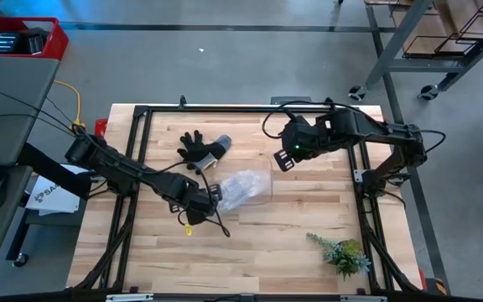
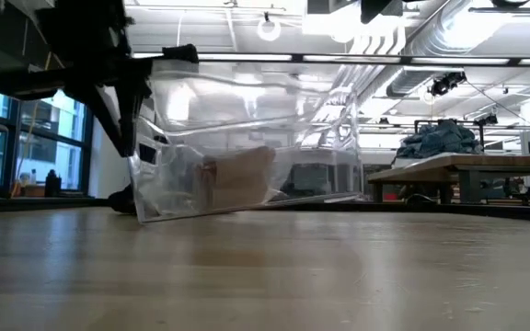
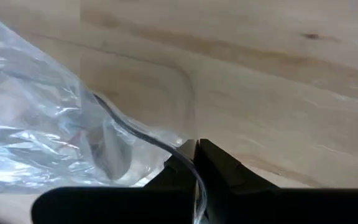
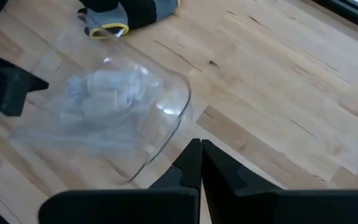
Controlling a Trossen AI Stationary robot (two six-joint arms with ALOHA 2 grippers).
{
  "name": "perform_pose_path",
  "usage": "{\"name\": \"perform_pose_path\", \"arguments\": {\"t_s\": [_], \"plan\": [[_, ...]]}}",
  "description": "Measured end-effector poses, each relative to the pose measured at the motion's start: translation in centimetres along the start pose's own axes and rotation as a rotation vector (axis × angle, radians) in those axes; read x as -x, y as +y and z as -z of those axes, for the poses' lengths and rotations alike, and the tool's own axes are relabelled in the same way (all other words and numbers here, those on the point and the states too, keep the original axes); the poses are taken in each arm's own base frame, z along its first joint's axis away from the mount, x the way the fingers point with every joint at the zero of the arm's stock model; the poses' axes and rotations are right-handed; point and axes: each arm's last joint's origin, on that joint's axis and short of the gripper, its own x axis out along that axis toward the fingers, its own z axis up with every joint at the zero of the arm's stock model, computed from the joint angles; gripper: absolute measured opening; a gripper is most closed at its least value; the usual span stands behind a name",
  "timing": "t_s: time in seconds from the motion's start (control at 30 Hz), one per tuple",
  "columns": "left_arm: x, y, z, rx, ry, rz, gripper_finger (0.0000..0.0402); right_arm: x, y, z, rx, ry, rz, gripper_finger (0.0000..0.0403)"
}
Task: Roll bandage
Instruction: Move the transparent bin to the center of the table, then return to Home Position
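Observation:
A crinkly clear plastic bag (image 1: 243, 189) lies mid-table in a clear plastic bin, and my left gripper (image 1: 215, 195) is shut on the bin's rim. Inside it shows a pale bundle (image 4: 114, 84), which looks like the bandage, also seen as a beige lump (image 2: 237, 176) in the low view. My right gripper (image 1: 284, 162) hangs shut above the table, to the right of the bag and beyond it, with nothing between its fingers (image 4: 191, 163). A black-and-grey work glove (image 1: 201, 148) lies on the table just beyond the bag. My left gripper pinches the bin's thin rim (image 3: 180, 147) between its two fingers, which slant steeply down from the table's left side. The held end (image 2: 145, 138) is raised, and the bin's lower part (image 2: 201, 210) rests on the table.
A small green plant sprig (image 1: 342, 253) lies near the front right corner. A black metal frame (image 1: 225, 109) runs along the table's far edge and sides. Bare wood (image 1: 267, 243) stretches in front of the bag.

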Motion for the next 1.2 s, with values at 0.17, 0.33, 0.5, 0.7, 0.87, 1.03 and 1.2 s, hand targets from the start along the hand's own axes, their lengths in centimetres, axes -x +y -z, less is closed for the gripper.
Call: {"name": "perform_pose_path", "arguments": {"t_s": [0.17, 0.33, 0.5, 0.7, 0.87, 1.03, 1.2], "plan": [[0.5, 0.5, -0.1, 0.072, -0.018, -0.018, 0.0028, 0.0, 0.0, 0.0, 0.001, 0.0, 0.0, 0.0], [1.1, 1.3, -0.5, 0.129, -0.072, -0.055, 0.0056, 0.0, 0.0, 0.0, 0.001, -0.001, 0.0, 0.0], [2.0, 2.2, -0.6, 0.191, -0.089, -0.106, 0.0088, 0.0, 0.0, 0.0, 0.007, -0.001, 0.0, 0.0], [3.7, 2.9, -0.5, 0.237, -0.083, -0.09, 0.0122, 0.0, 0.0, 0.0, 0.018, -0.001, 0.0, 0.0], [7.7, 2.6, 1.0, 0.368, -0.074, -0.019, 0.013, 0.0, -0.1, -0.1, 0.041, -0.011, 0.008, 0.0], [12.8, 1.6, 4.5, 0.808, -0.276, -0.126, 0.0131, -0.1, -0.3, -0.3, 0.042, -0.023, 0.021, 0.0], [16.0, -1.5, 7.8, 1.298, -0.682, -0.389, 0.0127, -0.1, -0.3, -0.3, 0.061, -0.032, 0.027, 0.0]]}}
